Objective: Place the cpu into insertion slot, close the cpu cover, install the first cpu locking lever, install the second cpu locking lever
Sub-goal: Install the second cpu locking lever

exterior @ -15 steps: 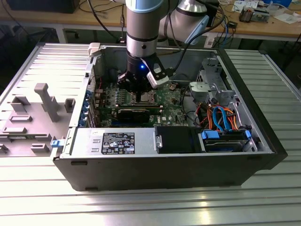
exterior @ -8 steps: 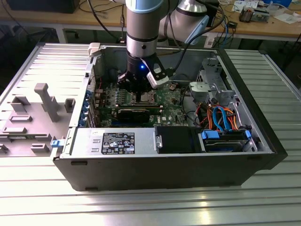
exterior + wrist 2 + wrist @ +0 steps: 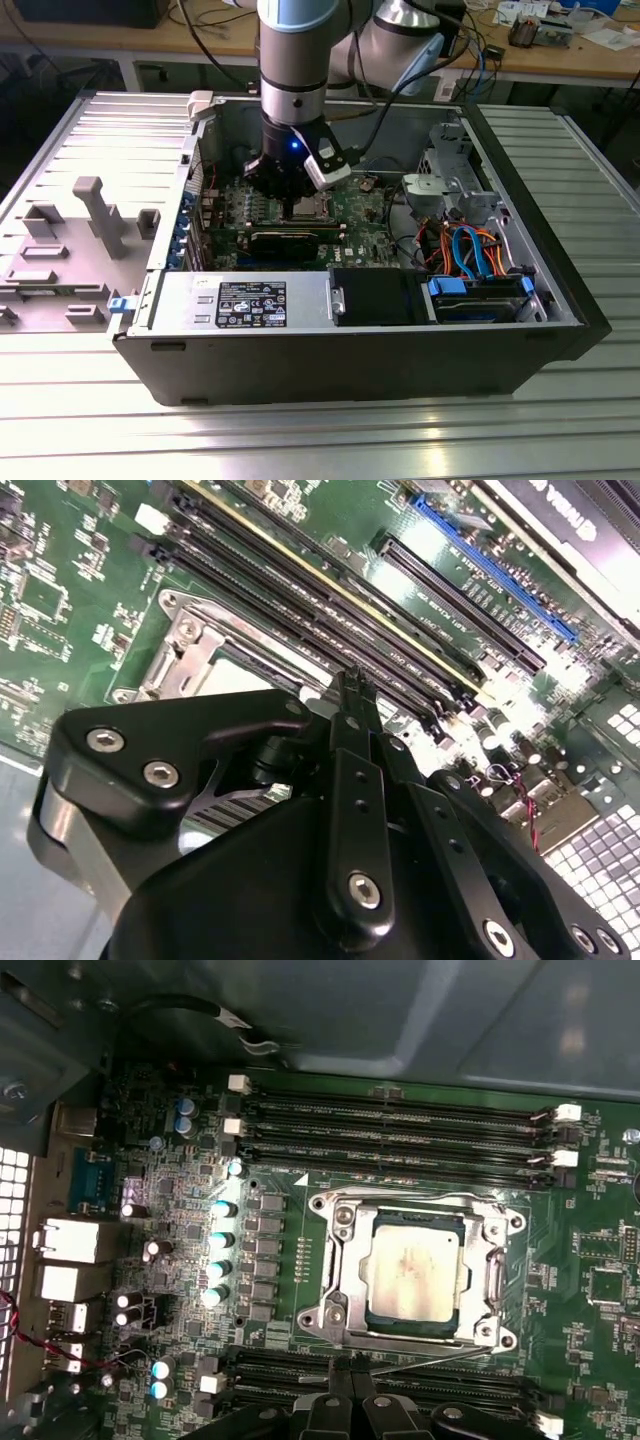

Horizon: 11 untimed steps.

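Note:
In the first wrist view the cpu (image 3: pixel 415 1272), a dull silvery square, lies flat in the insertion slot (image 3: pixel 318 1315) on the green board. The cpu cover (image 3: pixel 482 1260), a thin metal frame, lies down around it. A thin wire locking lever (image 3: pixel 430 1357) runs along the slot's near side, from my fingertips outward. My gripper (image 3: pixel 352 1385) is at that edge with its black fingers pressed together; I cannot tell if the wire is pinched between them. The second wrist view has the gripper (image 3: pixel 350 685) just beside the slot (image 3: pixel 190 650). From the exterior view the gripper (image 3: pixel 298 205) reaches down inside the case.
Long black memory slots (image 3: pixel 400 1125) flank the socket on both sides. The open computer case (image 3: pixel 560 300) holds a grey drive cage (image 3: pixel 445 170), orange and blue cables (image 3: pixel 470 250) and a power supply (image 3: pixel 240 300). A grey fixture (image 3: pixel 90 210) stands on the exterior view's left.

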Available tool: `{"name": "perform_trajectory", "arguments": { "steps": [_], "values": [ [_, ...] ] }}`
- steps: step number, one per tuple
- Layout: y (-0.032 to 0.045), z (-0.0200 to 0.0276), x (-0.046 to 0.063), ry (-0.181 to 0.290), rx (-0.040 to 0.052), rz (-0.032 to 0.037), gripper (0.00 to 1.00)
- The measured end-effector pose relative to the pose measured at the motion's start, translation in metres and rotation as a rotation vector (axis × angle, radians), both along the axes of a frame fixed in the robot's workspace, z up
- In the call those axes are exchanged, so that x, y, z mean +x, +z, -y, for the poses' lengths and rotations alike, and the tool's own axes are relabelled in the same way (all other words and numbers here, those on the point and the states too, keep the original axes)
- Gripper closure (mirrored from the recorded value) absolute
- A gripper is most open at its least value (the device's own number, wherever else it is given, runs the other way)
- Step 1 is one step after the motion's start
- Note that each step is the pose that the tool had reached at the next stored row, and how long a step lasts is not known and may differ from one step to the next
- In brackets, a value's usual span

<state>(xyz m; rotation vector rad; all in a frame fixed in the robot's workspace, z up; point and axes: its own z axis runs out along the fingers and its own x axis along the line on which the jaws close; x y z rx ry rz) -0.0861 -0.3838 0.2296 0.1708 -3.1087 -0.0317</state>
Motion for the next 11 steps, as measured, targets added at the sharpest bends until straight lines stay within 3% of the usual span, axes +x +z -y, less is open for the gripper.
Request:
{"name": "perform_trajectory", "arguments": {
  "steps": [11],
  "values": [
    [-0.0084, 0.0000, -0.0079, 0.029, 0.0057, 0.0001, 0.89]
  ]
}}
